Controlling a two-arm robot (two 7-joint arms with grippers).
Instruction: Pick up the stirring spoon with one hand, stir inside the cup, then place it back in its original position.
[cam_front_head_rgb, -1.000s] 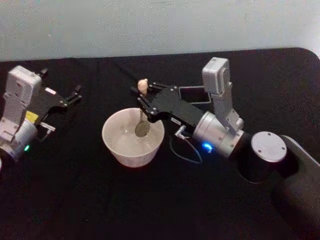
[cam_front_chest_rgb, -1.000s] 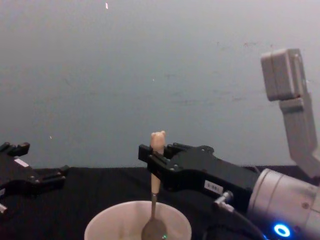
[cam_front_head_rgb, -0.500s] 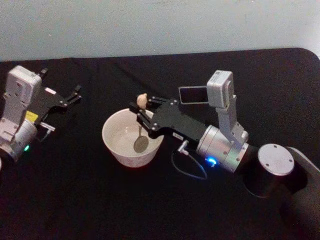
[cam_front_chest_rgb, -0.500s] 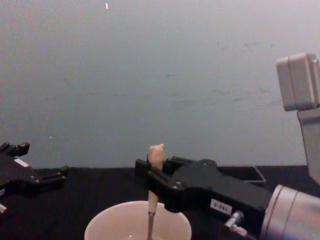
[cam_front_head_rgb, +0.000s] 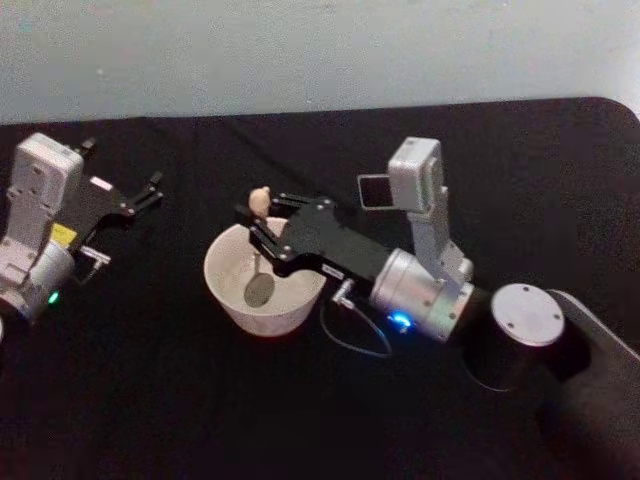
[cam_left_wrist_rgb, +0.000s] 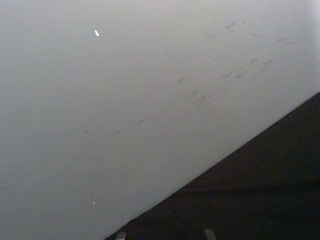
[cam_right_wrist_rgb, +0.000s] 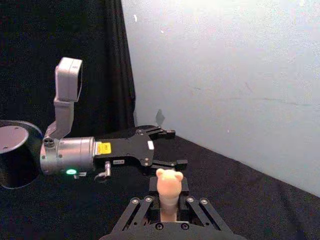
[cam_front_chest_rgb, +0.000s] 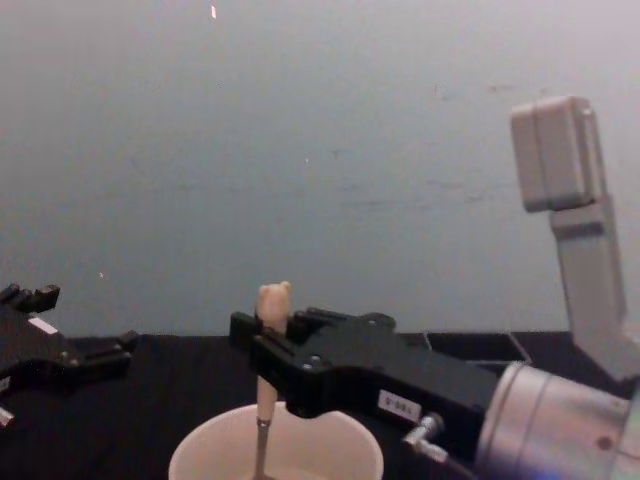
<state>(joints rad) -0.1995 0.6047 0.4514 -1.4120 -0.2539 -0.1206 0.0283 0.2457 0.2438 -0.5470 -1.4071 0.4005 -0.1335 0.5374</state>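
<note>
I count one stirring spoon (cam_front_head_rgb: 258, 288), one cup (cam_front_head_rgb: 262, 318), one box holder (cam_front_head_rgb: 374, 190) and two pincers. My right pincer (cam_front_head_rgb: 262, 222) is clamped on the spoon's cream handle and holds it upright, bowl down inside the cup, near the table's (cam_front_head_rgb: 150, 400) middle. The holder sits toward the far edge. My left pincer (cam_front_head_rgb: 120, 165) hangs spread open by the left edge, well apart from the cup.

The stirring spoon (cam_front_head_rgb: 257, 262) stands nearly upright, cream bear-head handle on top, metal bowl low inside the wide cream cup (cam_front_head_rgb: 262, 318); the black 2-finger right gripper (cam_front_head_rgb: 262, 225) clamps its handle above the rim; the dark square box holder (cam_front_head_rgb: 372, 192) sits behind, to the cup's right.
</note>
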